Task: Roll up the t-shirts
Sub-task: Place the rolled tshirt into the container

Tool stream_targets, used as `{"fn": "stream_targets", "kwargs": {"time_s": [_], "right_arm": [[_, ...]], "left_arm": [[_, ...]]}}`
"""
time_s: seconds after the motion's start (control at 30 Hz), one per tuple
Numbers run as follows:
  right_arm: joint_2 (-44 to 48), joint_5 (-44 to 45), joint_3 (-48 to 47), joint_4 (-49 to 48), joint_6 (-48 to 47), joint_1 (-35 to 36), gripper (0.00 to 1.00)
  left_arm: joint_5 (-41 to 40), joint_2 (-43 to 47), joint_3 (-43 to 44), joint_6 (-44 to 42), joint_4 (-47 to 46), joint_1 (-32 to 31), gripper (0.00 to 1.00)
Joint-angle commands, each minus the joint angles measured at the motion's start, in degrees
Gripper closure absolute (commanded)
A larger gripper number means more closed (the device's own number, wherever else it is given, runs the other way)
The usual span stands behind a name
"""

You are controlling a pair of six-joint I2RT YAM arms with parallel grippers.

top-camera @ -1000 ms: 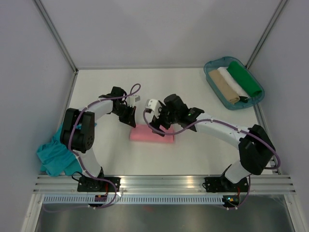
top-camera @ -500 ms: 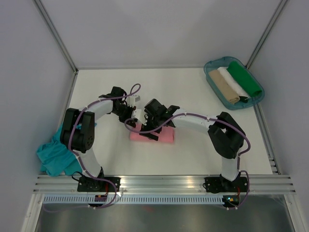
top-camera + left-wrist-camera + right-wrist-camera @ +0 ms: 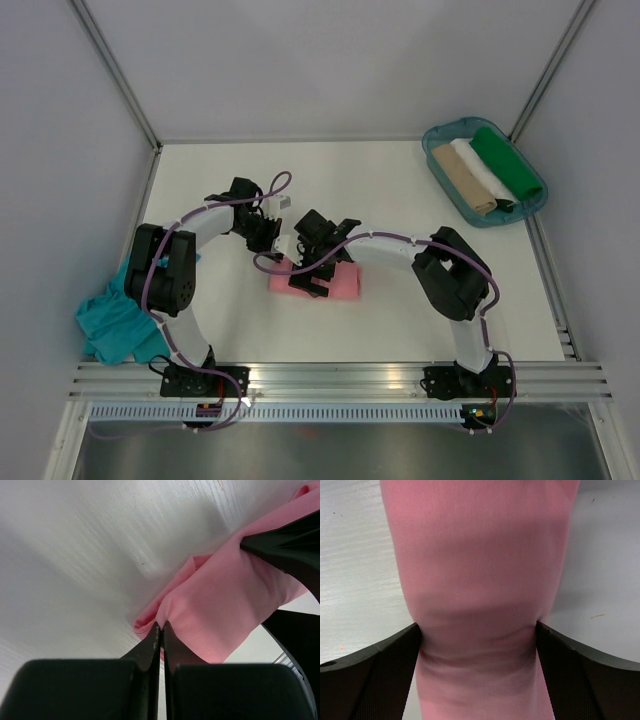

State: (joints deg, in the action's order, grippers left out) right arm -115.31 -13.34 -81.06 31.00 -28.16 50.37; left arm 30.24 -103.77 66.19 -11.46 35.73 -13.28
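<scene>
Salmon-pink t-shirt [image 3: 345, 285] lies rolled into a short log near the middle of the bench [image 3: 400, 170], long axis roughly parallel to the near edge. Left claw [image 3: 270, 240] sits at the roll's far-left end. In the left wrist view this claw [image 3: 159, 627] is clenched, tips meeting on a creased fold of the pink cloth [image 3: 225, 600]. Right claw [image 3: 312, 275] straddles the roll from above. In the right wrist view its fingers [image 3: 395, 650] stand wide, one on each side of the roll [image 3: 480, 555], both pressing into it so the cloth narrows between them. Teal-blue t-shirt [image 3: 110, 325] lies crumpled at the bench's left edge, near corner. Tray [image 3: 445, 126] in the far-right corner holds beige, white and green rolls.
</scene>
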Motion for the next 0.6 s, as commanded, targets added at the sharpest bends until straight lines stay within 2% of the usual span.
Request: {"fn": "stream_targets", "kwargs": {"time_s": [0.0,0.37,0.53,0.57], "right_arm": [[-0.8,-0.5,0.5,1.9,-0.8,0.0,0.02],[-0.8,1.4,5.1,3.6,-2.2,0.0,0.03],[-2.3,5.3,4.9,4.0,-1.7,0.0,0.08],[-2.5,6.0,4.9,4.0,-1.7,0.1,0.12]], "left_arm": [[-0.7,-0.1,2.2,-2.6,-0.1,-0.1,0.98],[-1.6,-0.9,3.6,-3.4,0.7,-0.1,0.98],[-1.4,-1.0,3.6,-3.5,1.3,-0.1,0.98],[-1.7,-0.9,3.7,-3.6,1.4,-0.1,0.96]]}}
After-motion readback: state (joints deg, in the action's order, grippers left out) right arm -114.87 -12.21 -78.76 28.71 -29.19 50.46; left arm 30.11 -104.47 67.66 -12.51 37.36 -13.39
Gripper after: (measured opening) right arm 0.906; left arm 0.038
